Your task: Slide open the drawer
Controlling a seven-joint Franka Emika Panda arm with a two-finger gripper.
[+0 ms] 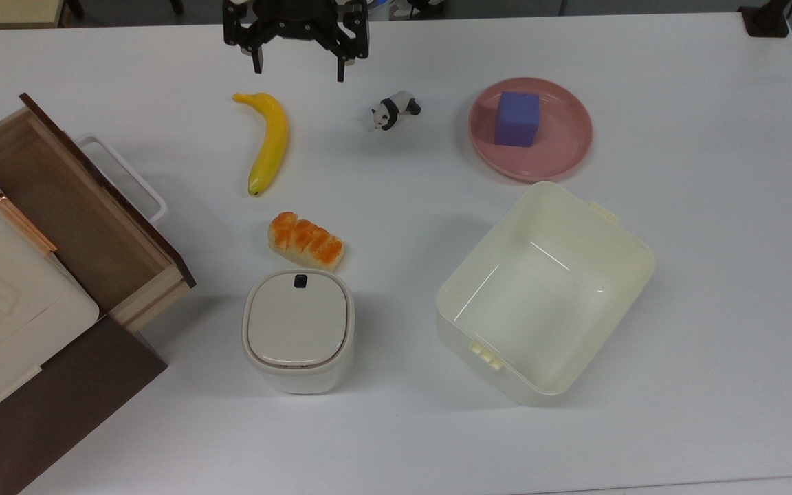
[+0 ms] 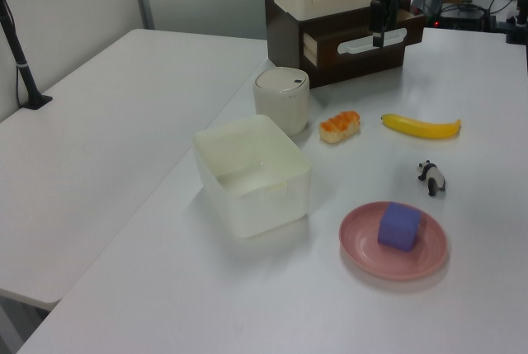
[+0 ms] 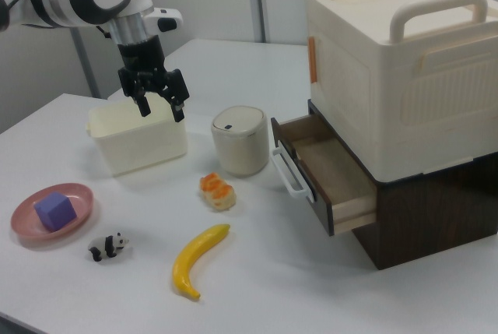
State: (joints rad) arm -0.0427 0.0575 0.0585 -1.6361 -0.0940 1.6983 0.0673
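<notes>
Standing pulled out at the top view's left edge, the drawer (image 1: 73, 206) lies well down-left of the hand (image 1: 298, 65), which hangs spread and empty at upper centre.

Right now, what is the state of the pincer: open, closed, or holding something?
Pincer: open and holding nothing, raised above the table, apart from the drawer.

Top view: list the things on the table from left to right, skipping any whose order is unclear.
drawer → banana → panda figure → purple block on the pink plate. The bread, lidded bin and tub overlap these in left-right span, so they are left out.
</notes>
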